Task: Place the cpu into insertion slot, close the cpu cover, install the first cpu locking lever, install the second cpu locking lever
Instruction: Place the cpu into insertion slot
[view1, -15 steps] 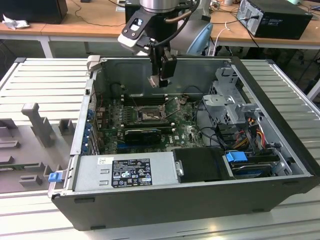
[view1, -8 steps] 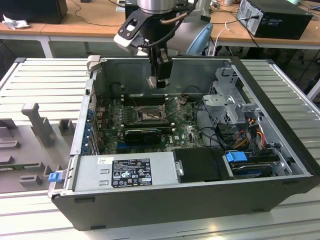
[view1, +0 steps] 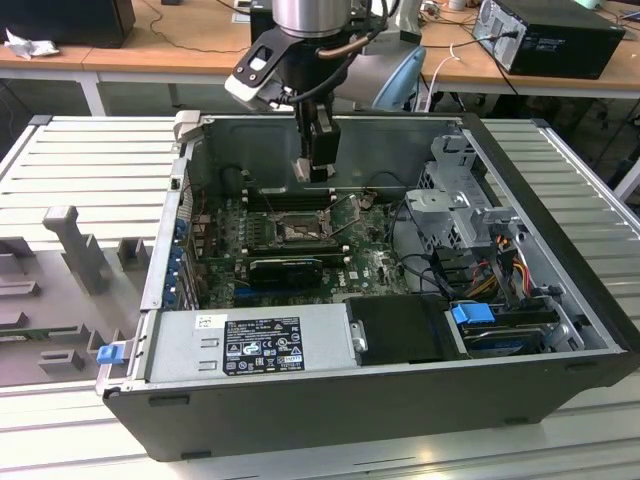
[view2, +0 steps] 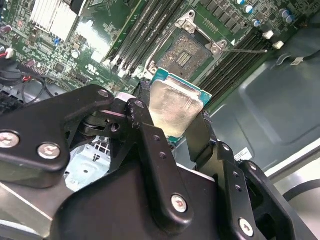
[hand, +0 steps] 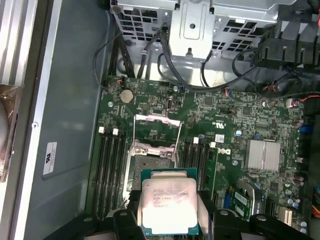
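Note:
My gripper (view1: 318, 165) hangs inside the open computer case, above the motherboard, and is shut on the cpu (view2: 175, 106), a flat square chip with a pale silver top and a green edge. In the first wrist view the cpu (hand: 167, 202) sits between the black fingers (hand: 206, 207) and partly covers the insertion slot (hand: 150, 161) below it. The dark square insertion slot (view2: 186, 50) lies bare, a little way off from the chip. The cpu cover (hand: 156, 131), a silver frame with a cut-out centre, stands swung open beside the slot. A thin wire locking lever (view2: 246, 50) sticks out sideways.
Long black memory slots (hand: 109, 170) flank the socket on both sides. A long black card (view1: 285, 268) lies nearer the front, then the grey power supply (view1: 250, 345). A metal drive cage (view1: 462, 205) with cables fills the exterior view's right. A silver heat sink (hand: 263, 154) sits on the board.

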